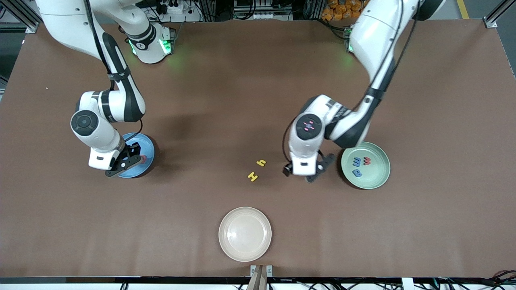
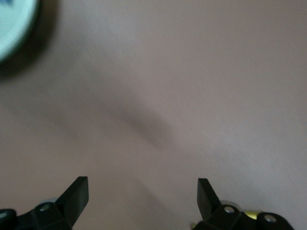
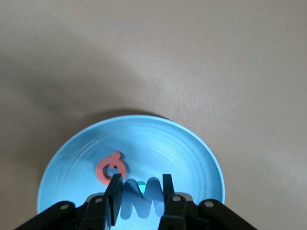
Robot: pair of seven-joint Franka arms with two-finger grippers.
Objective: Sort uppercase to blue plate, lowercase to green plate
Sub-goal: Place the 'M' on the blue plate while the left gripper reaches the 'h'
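Beige plate (image 1: 245, 233): nearest the front camera, nothing on it.
Yellow H (image 1: 252, 176): on the table, unsorted.
Yellow h (image 1: 261, 162): just beside the H, unsorted.
Left gripper (image 1: 305, 174): fingers spread, holding nothing, low over the table between the h and the green plate.
Green plate (image 1: 377, 177): holds three lowercase letters (image 1: 361, 166); one left.
Right gripper (image 3: 139, 196): over the blue plate, fingers clamped on the blue W (image 3: 139, 197).
Blue plate (image 3: 182, 148): holds red Q (image 3: 111, 167); a teal piece shows under the W.
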